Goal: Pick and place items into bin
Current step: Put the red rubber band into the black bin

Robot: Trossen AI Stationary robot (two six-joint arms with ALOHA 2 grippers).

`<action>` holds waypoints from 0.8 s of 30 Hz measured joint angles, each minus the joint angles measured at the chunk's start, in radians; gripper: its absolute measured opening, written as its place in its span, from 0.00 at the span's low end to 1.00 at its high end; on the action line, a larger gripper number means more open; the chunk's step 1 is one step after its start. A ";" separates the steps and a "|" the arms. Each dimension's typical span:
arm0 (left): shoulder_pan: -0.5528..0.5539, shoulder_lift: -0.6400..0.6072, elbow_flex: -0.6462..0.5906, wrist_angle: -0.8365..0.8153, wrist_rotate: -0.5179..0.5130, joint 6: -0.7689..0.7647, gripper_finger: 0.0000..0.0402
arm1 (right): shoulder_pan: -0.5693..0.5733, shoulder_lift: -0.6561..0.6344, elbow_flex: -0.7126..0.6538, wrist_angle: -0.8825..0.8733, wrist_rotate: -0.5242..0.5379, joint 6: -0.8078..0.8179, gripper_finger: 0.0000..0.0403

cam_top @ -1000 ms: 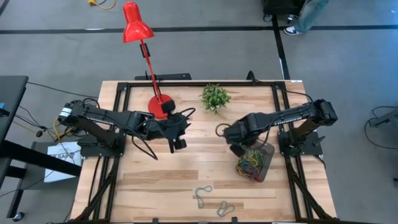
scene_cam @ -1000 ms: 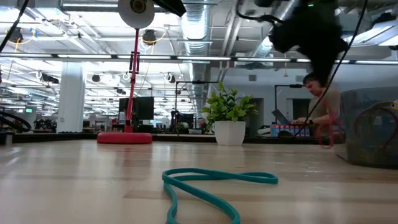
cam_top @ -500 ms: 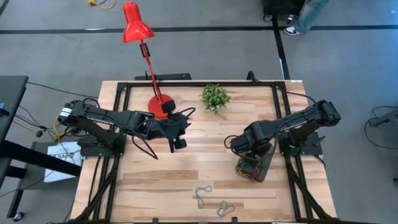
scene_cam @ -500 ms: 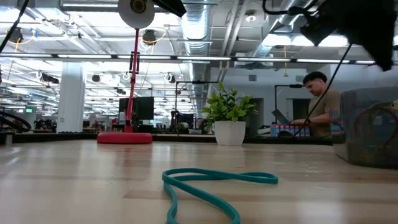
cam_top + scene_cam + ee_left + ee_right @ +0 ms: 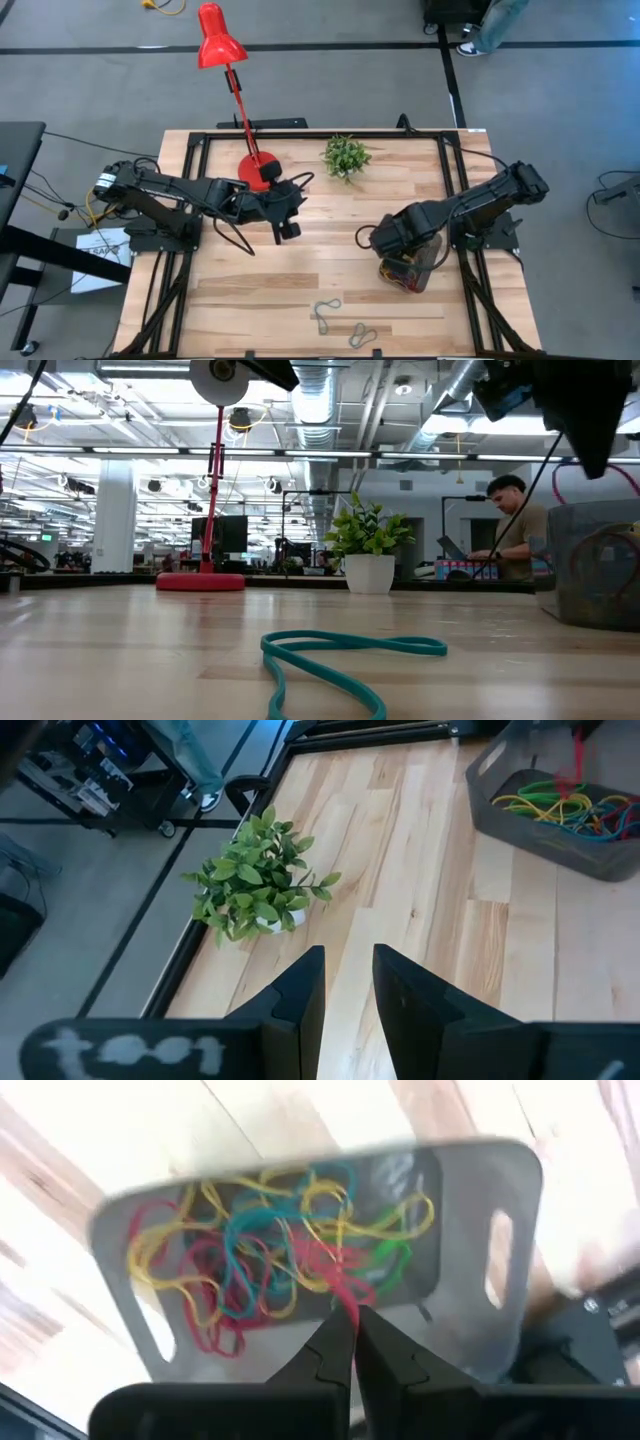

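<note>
The bin (image 5: 418,277) stands at the table's right, a dark grey see-through tray with many red, yellow, green and teal loops (image 5: 260,1250) inside. My right gripper (image 5: 350,1328) hovers just above the bin's middle, pointing down, shut on a red loop. A few grey-blue loops (image 5: 325,313) lie flat near the table's near edge; in the low view one teal loop (image 5: 340,650) lies in the foreground. My left gripper (image 5: 287,233) waits left of the table's middle, fingers (image 5: 300,1000) a little apart, touching nothing. My right gripper pinches a red loop (image 5: 343,1292) between its two fingertips, coming from above and pointing down. The loop is lifted and its free part hangs below the fingers (image 5: 330,1342) toward the heap in the bin (image 5: 500,1250). In the left wrist view the red strand (image 5: 577,750) shows above the bin.
A small green plant (image 5: 346,156) in a white pot stands at the far middle of the table. The red lamp's round base (image 5: 258,170) sits far left, close behind my left arm. Bare wood lies between the arms and along the near edge.
My right gripper has moved from beside the bin's far-left corner toward the table's right and near edge, until it stands over the bin, carrying the red loop hanging below it. My left arm has kept still.
</note>
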 joint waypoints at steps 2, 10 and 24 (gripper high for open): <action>0.000 0.000 0.000 0.000 0.000 -0.025 0.20 | 0.001 0.004 0.000 0.027 0.018 0.000 0.01; 0.000 0.000 0.000 0.000 0.000 -0.061 0.20 | 0.004 0.016 -0.071 0.127 0.002 0.039 0.01; 0.000 0.000 0.000 -0.001 0.000 -0.061 0.20 | 0.043 0.014 -0.281 0.272 -0.051 0.252 0.03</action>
